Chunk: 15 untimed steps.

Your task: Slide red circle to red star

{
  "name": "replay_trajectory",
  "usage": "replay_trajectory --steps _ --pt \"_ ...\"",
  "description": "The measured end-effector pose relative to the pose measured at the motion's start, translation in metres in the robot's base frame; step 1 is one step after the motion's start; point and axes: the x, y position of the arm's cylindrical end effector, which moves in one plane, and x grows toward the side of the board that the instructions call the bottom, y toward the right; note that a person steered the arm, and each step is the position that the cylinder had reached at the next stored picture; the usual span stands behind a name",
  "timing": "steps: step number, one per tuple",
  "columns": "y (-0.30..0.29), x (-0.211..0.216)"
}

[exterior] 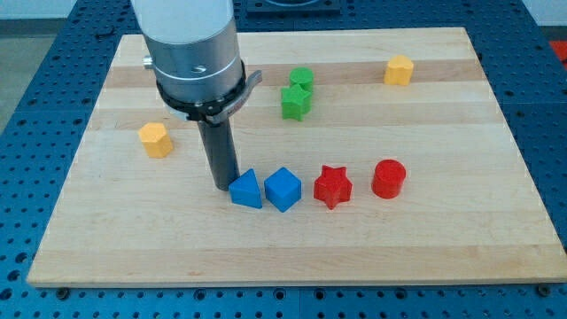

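Red circle (pixel 388 178) sits just right of the red star (pixel 333 186), untouched (no fingers here); my tip (pixel 223 184) beside the blue triangle (pixel 247 190) must circle round to its right.

single elevated front view, whole board (pixel 496 221) visible

Eight blocks lie on the one wooden board (pixel 496 177).

Two are red: a red star (pixel 333 186) and a red circle (pixel 388 178), both toward the board's bottom edge, right of the middle.

Two are blue: a blue triangle (pixel 247 190) and a blue cube (pixel 283 189), side by side near the bottom edge.

Two are green: a green star (pixel 295 102) and a smaller green block (pixel 302 79), close together near the top edge.

Two are yellow: one yellow block (pixel 155 140) near the left edge, another yellow block (pixel 399 69) by the top right corner.

There is one rod, ending in my tip (pixel 223 184).
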Motion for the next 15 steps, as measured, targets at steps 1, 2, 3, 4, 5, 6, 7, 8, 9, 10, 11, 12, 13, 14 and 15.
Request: replay_trajectory --steps 1,2,3,4,5,6,7,8,9,10,11,12,13,14,15 --pt "-0.004 -0.004" --pt "-0.002 -0.018" --pt "0.023 -0.03" --pt "0.065 -0.035" --pt "0.112 -0.034" --pt "0.146 -0.03" --pt "0.166 -0.025" --pt "0.195 -0.033" --pt "0.23 -0.037" --pt "0.262 -0.031" --pt "0.278 -0.017" --pt "0.278 -0.011" --pt "0.268 -0.01" --pt "0.248 -0.008" --pt "0.225 -0.004"
